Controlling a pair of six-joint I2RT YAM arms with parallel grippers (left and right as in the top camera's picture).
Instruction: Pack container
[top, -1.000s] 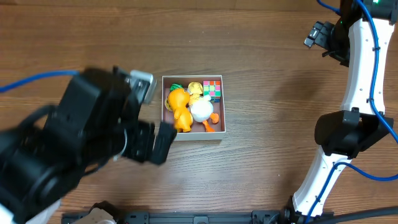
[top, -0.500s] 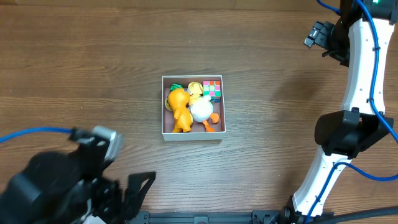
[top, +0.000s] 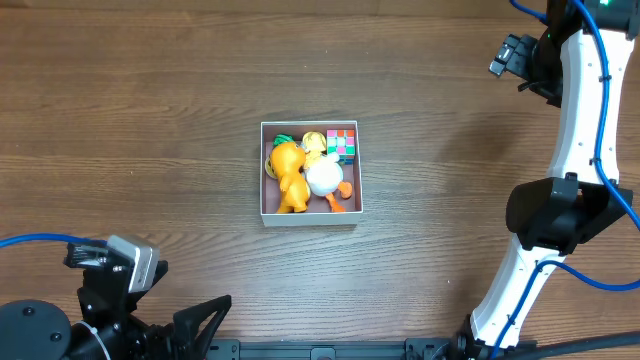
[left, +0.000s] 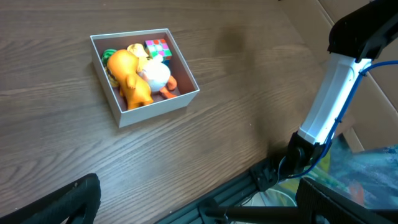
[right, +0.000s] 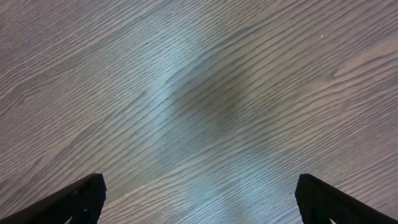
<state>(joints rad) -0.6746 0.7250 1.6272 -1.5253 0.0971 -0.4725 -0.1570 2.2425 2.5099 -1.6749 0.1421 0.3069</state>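
The container (top: 263, 170), a square white-walled box, stands at the table's middle. It holds an orange toy animal (top: 290, 172), a white duck with orange feet (top: 324, 178), a yellow toy, a green toy and a multicoloured cube (top: 342, 142). It also shows at the upper left of the left wrist view (left: 155, 111). My left gripper (top: 195, 330) is open and empty at the front left table edge, far from the box. My right gripper (top: 515, 62) is at the far right; its fingers are wide apart and empty over bare wood (right: 199, 199).
The right arm's white links and black joint (top: 555, 215) stand at the right side, also seen in the left wrist view (left: 329, 87). The black rail of the table's front edge (left: 249, 186) runs below the left gripper.
My left arm has drawn back from beside the box to the front left corner. The box, its toys and the right arm have not moved.
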